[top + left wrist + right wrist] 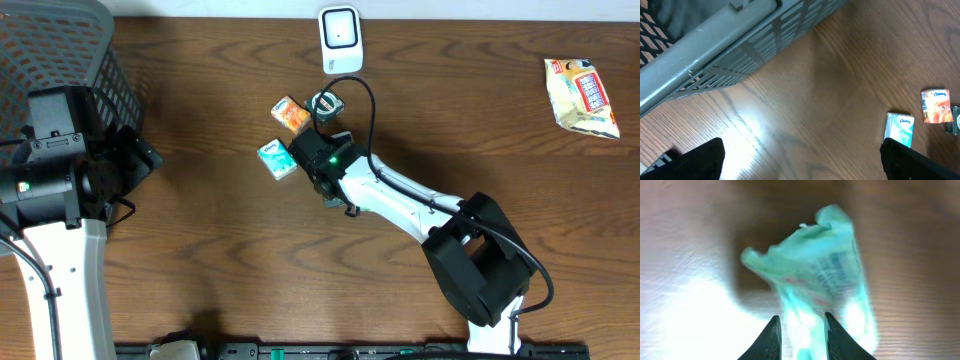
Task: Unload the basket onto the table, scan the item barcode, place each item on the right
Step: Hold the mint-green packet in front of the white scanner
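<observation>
Right end effector (801,322) stands barely parted astride the teal packet (820,265); grip unclear. Overhead, unlike its wrist view, shows orange packet (290,114) and scanner (340,38) beyond it. Left end effector (802,157) is wide open and empty.

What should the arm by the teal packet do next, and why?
Probably pinch the right gripper firmly on the teal packet: its edge sits between the narrowly parted fingers, and the white scanner waits nearby, so a secure hold seems needed before lifting.
</observation>
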